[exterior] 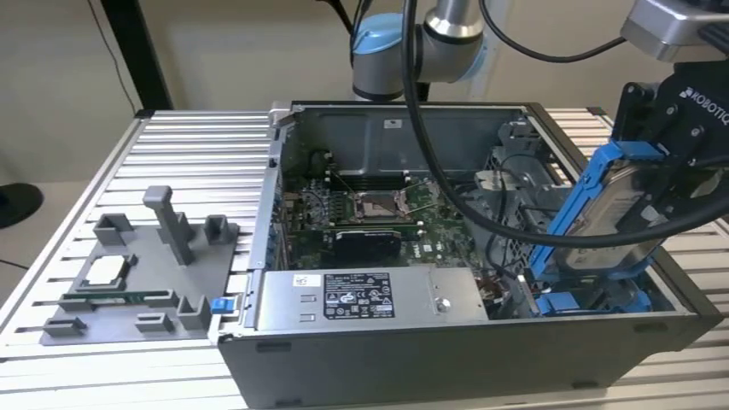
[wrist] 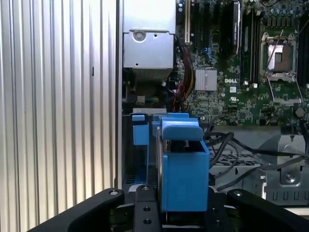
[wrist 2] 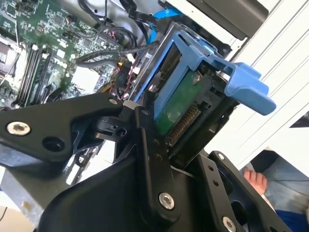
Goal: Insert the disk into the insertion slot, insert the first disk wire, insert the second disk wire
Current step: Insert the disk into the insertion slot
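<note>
- Claw first — the gripper is pinching the disk by its blue caddy, black fingers pressed to either side. In the second wrist view the drive's green board and connector row face the camera.
- The disk hangs tilted over the exterior view's right end of the case. Its lower end is down by the blue rails of the insertion slot, and I cannot tell whether it has entered them.
- Risk one: that lean. I'd judge a caddy meeting the rails at an angle could jam or ride up on a blue tab.
- Risk two: loose black cables lie just beside the bay — one could be trapped under the disk.
- Risk three: a thick black hose from the arm drapes across the open case. It might drag on the case wall.
- Views compared: the first wrist view looks straight down the caddy, with the slot's blue tab just beside it, so sideways line-up reads there. The exterior view gives the tilt instead.
- Farther in, the motherboard and the power-supply box sit apart from the gripper.
- Farthest out: a person's hand beyond the case in the second wrist view, and a grey fixture tray on the table in the exterior view.
</note>
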